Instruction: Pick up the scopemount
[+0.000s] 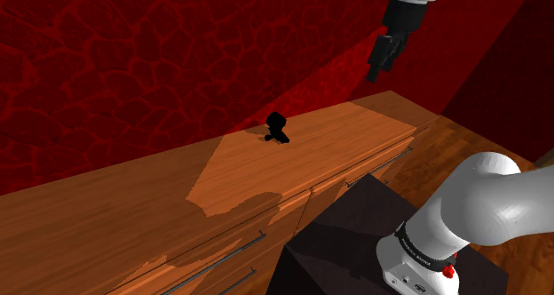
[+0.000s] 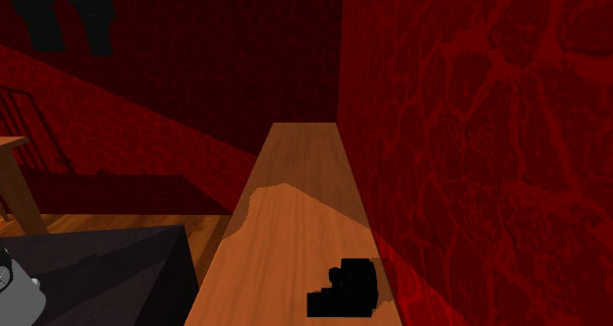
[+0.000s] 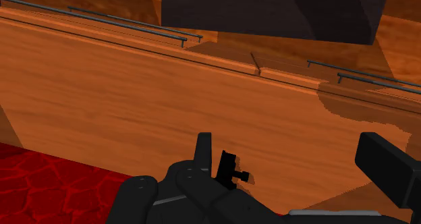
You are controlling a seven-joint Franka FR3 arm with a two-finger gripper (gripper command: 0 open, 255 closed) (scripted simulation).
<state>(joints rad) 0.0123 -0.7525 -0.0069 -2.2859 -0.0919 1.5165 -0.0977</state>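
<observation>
**Scopemount [image 1: 277, 127]: small black fitting, loose on counter, not yet gripped**

Location: on the wooden counter [image 1: 133, 209], centre of the shoulder view, just beside the red wall [image 1: 133, 53] at the counter's back edge. In the second exterior view the Scopemount [image 2: 344, 290] lies at the lower middle, again close against the wall.

Form: compact and lumpy. The wrist view gives the Scopemount [image 3: 228, 170] a short stub on one side; finer detail cannot be told.

Gripper [image 1: 383, 60]: high at the upper right of the shoulder view, above the piece and well apart from it. The jaws stand wide apart, and the fingers [image 3: 384, 165] hold nothing.

Also present: drawer handles [image 1: 233, 251] under the counter's front; black stand [image 1: 355, 235] at lower right.

Hazards, as judged:
- The long descent leaves room for drift, so a finger may land on the piece and knock it aside.
- The wall close behind may foul the far finger.
- A clasp on the stub instead of the body may let the piece twist out on lifting.
</observation>
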